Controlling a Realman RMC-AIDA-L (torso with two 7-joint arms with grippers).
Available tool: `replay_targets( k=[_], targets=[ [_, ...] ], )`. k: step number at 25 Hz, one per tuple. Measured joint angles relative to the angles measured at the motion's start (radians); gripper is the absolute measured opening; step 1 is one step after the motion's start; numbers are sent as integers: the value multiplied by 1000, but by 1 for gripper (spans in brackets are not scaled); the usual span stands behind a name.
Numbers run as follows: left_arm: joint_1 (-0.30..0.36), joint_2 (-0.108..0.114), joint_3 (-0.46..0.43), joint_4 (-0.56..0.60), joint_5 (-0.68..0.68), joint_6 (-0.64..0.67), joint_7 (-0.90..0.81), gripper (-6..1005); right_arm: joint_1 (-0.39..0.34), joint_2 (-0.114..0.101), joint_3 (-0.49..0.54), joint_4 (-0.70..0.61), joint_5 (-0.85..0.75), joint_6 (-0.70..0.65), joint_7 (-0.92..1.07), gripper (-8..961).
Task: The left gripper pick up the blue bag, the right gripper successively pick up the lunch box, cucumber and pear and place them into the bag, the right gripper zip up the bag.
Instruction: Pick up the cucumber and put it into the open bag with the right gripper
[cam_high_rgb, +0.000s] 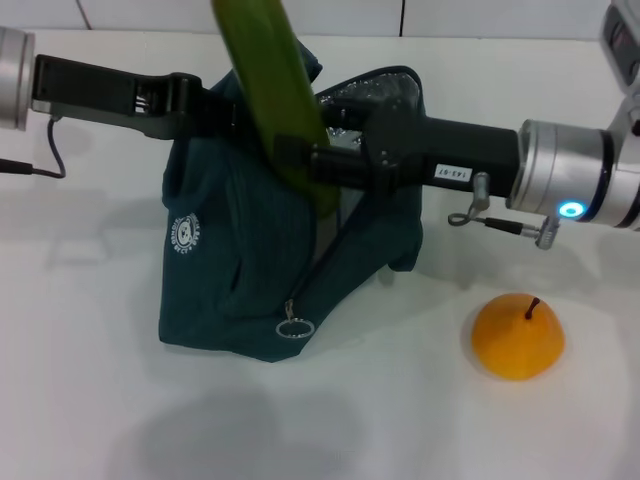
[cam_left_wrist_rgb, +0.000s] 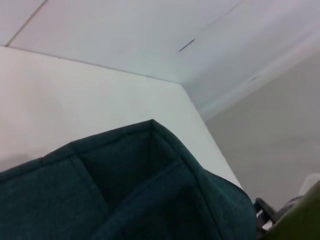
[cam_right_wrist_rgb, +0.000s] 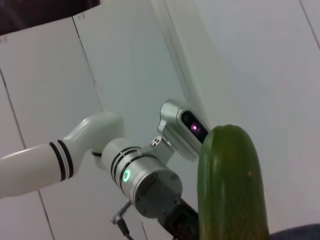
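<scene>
The right gripper (cam_high_rgb: 300, 160), reaching in from the right edge of the head view, is clamped on the cucumber (cam_high_rgb: 272, 90), which stands nearly upright with its lower end over the open mouth of the blue bag (cam_high_rgb: 240, 270) at centre frame. The left gripper (cam_high_rgb: 215, 105) comes in from the upper left and meets the bag's top edge; its fingers are hidden. The pear (cam_high_rgb: 518, 335) sits on the white table (cam_high_rgb: 100, 400) at lower right, apart from the bag.

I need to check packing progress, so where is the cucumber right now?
In the head view the cucumber stands nearly upright in the right gripper, over the open top of the blue bag, near centre.
</scene>
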Motion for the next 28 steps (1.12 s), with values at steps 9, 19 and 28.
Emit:
replay_targets(
  k=[9,19,28],
  targets=[
    [3,0,-11,-1,-1,0,-1,40,-37,0,-23,-9,26,24,-39,591],
    [0,0,-5,-3,0,0,-1,40,-42,0,-25,-17,28,62,-48,594],
    [-1,0,-6,-3,0,0,-1,40,-55,0,-21,-21,29,34,-82,726]
  ],
)
